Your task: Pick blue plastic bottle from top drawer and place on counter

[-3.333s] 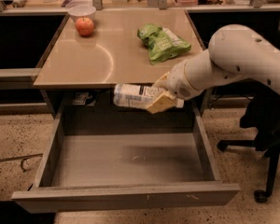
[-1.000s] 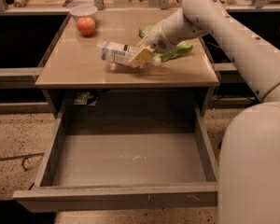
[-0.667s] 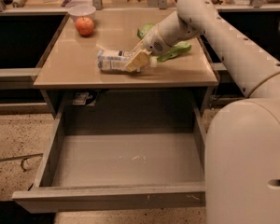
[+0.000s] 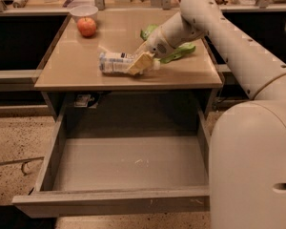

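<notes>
The blue plastic bottle point(image 4: 115, 62) lies on its side on the counter point(image 4: 71, 68), near the front edge, with its white cap pointing right. My gripper point(image 4: 139, 63) reaches down from the upper right, and its tan fingers point(image 4: 136, 67) are opening around the bottle's cap end. The bottle looks to be resting on the counter top. The top drawer point(image 4: 128, 163) is pulled wide open below the counter, and its grey floor holds nothing.
A red apple point(image 4: 86, 26) and a white bowl point(image 4: 84, 11) sit at the counter's back left. A green snack bag point(image 4: 178, 50) lies behind my gripper, partly hidden by the arm. My arm's large white body point(image 4: 252, 166) fills the right side.
The bottle was lifted out of the drawer area and carried up onto the counter. Over the last second it came down and slightly left, and now lies flat on the counter top.
</notes>
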Robot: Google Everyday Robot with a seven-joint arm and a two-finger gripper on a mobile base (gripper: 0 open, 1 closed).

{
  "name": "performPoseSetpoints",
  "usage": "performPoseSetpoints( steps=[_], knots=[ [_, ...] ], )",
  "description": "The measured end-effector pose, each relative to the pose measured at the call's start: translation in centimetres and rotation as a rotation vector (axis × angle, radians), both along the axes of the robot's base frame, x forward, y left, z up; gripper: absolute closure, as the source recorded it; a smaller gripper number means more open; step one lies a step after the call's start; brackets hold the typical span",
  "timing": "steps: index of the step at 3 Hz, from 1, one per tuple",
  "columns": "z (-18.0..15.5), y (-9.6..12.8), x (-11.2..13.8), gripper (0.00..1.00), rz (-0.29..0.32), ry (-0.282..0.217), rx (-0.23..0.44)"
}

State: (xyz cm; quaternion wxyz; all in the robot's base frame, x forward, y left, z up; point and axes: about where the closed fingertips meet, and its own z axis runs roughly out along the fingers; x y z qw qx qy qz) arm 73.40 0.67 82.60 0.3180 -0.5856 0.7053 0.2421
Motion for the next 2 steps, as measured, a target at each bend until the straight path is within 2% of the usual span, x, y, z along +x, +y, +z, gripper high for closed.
performPoseSetpoints(
  steps=[2],
  knots=[
    [-0.01,0.01,0.00,0.12,0.000,0.000,0.000]
  ],
)
